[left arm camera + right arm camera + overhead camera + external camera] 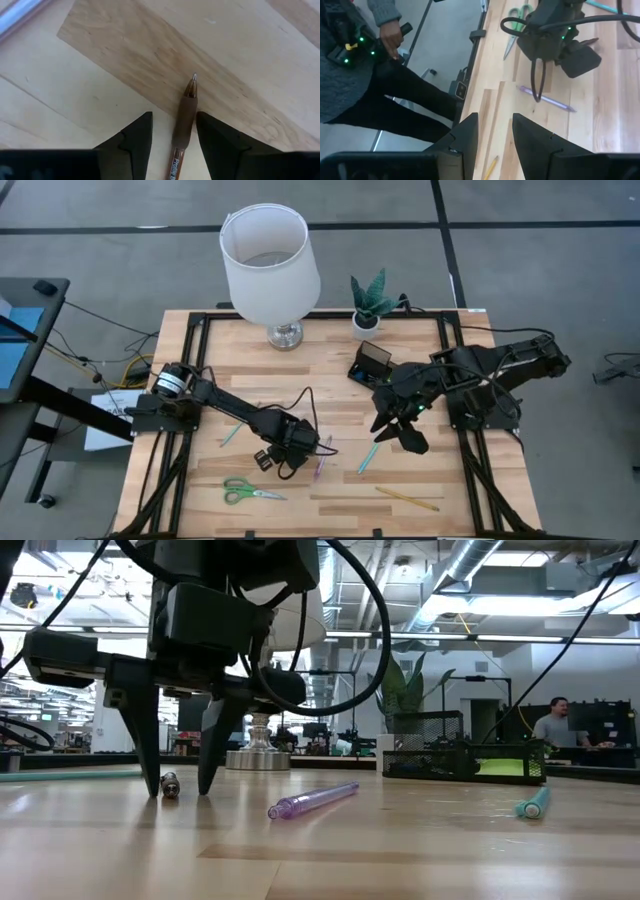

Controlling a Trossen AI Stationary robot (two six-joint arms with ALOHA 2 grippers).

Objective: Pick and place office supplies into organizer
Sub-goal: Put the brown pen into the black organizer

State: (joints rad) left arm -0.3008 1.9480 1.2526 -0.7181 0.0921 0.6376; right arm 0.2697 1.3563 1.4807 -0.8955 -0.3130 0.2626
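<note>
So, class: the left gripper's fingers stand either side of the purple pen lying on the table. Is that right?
Not quite. The left wrist view shows the left gripper straddling a brown pen, not the purple one. The purple pen lies apart on the table, clear of the fingers.

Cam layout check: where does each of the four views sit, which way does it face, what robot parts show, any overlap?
High: overhead, straight down; both arms, organizer.
Low: tabletop height, level across to the room; left gripper straddles the brown pen.
Left wrist: looks down between its fingers at that pen.
Right wrist: past its fingers over the table edge; left arm, a person.
Shared: purple pen in low, high, right wrist.
</note>
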